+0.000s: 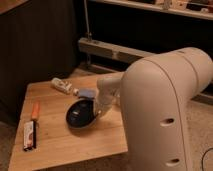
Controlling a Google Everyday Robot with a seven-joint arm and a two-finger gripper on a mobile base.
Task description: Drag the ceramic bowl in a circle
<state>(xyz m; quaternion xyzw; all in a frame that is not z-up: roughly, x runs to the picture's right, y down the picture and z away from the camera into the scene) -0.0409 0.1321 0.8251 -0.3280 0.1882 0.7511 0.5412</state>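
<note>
The ceramic bowl (80, 115) is a glossy black, shallow round bowl resting near the middle of the wooden table (55, 150). My gripper (99, 108) reaches down from the big white arm (160, 110) to the bowl's right rim and seems to touch it there. The arm's wrist hides the rim's far right side.
A small grey-blue lump (86, 93) lies just behind the bowl. A white tube (62, 85) lies at the table's back. An orange stick (35, 111) and a black-and-white packet (30, 135) lie at the left. A dark wall and metal frame (110, 50) stand behind the table.
</note>
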